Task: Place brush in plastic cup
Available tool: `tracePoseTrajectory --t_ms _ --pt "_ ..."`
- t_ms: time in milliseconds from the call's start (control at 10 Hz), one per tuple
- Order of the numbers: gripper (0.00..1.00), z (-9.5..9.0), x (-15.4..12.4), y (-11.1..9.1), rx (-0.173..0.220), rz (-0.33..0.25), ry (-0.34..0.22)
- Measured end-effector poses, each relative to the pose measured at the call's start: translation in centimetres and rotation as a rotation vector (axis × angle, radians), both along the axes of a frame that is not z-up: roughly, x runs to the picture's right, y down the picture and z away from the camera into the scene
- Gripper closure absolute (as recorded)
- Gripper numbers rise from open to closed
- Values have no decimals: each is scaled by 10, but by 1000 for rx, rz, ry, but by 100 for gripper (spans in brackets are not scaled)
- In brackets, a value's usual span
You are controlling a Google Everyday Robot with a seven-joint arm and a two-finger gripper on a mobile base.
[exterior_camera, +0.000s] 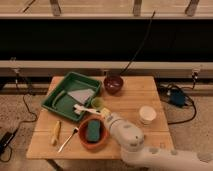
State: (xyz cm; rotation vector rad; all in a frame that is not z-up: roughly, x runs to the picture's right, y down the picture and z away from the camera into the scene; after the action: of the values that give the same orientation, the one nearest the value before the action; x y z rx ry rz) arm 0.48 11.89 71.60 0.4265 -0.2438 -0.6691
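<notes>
The slim white brush (85, 109) hangs just in front of the green tray, its wider end to the left at the tray's near edge. Its right end meets the tip of my gripper (104, 114). The gripper reaches in from the lower right on a white arm, above the table between the orange bowl and the cup. The small pale yellow-green plastic cup (97, 103) stands upright just behind the brush and the gripper tip, beside the tray's right corner. The brush is lifted off the table.
A green tray (56, 102) holding a pale sheet is at the left. A dark red bowl (113, 84) is at the back, a white cup (147, 114) at the right. An orange bowl (93, 141) holds a green sponge. A yellow stick (56, 132) and a silver utensil (67, 140) lie front left.
</notes>
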Motion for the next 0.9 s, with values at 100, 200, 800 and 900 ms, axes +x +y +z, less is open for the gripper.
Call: tracePoseTrajectory --t_ms 100,200,800,900 --pt "100 0 3 -4 1 24 -12" --pt "100 0 4 -10 4 49 -28" --pt "100 -6 12 -63 64 158 -108" --pt "100 -11 16 -73 82 166 -113"
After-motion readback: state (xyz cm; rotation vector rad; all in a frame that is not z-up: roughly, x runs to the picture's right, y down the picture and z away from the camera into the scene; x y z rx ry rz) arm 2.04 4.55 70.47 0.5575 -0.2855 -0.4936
